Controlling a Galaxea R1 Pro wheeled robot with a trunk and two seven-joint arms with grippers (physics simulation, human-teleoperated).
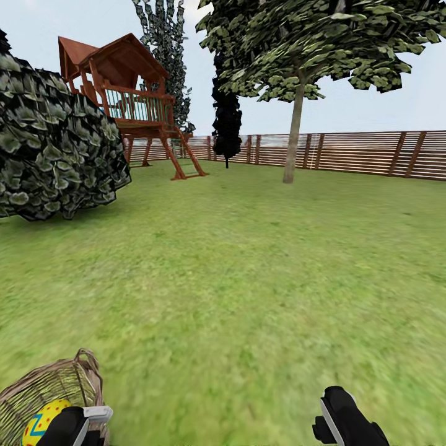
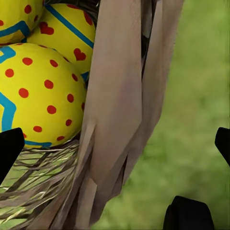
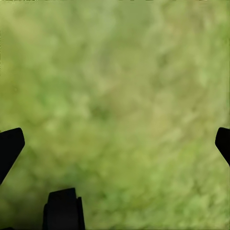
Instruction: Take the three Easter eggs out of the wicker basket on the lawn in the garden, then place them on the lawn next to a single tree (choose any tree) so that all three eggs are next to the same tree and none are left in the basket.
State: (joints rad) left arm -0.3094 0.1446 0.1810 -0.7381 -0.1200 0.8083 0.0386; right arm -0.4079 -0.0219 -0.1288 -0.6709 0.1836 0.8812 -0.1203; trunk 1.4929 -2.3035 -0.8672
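The wicker basket [image 1: 43, 387] sits on the lawn [image 1: 235, 279] at the near left, with one yellow Easter egg [image 1: 42, 422] showing inside. My left gripper [image 1: 77, 426] hangs at the basket's near rim. In the left wrist view it is open, its fingertips [image 2: 9, 148] straddling the basket wall [image 2: 120, 105]. Three eggs lie inside: a dotted one [image 2: 40, 91], one with hearts [image 2: 67, 33], and a third [image 2: 12, 19]. My right gripper [image 1: 344, 420] stands open over bare grass [image 3: 115, 96], holding nothing. A tree with a pale trunk [image 1: 294, 133] stands far ahead.
A wooden playset [image 1: 133, 102] stands at the back left, a large leafy bush [image 1: 56, 148] at the left. A small black tree [image 1: 227, 124] and a slat fence [image 1: 359, 152] close the back. Open grass lies between me and the trunk.
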